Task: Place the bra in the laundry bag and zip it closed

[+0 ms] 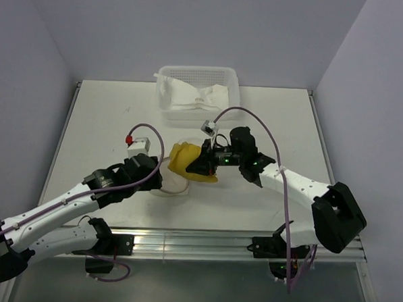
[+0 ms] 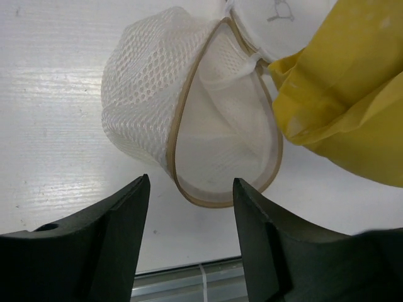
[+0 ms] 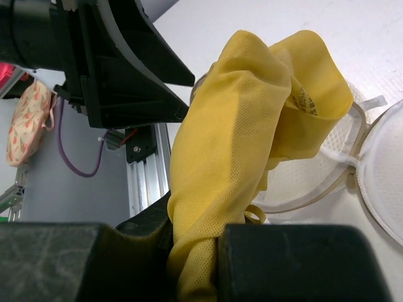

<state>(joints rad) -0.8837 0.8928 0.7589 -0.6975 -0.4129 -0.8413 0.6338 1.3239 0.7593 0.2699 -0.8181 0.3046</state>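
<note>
My right gripper is shut on the mustard-yellow bra, which hangs from the jaws above the open laundry bag. In the left wrist view the white mesh bag lies on its side, its tan rim open toward my left gripper. The left gripper is open and empty just short of the rim. The bra sits at the bag's right edge. The flat lid with a small dark mark lies beside the bag.
A white perforated plastic basket with white cloth stands at the table's back. The left arm's wrist is close to the bra. The aluminium rail runs along the near table edge.
</note>
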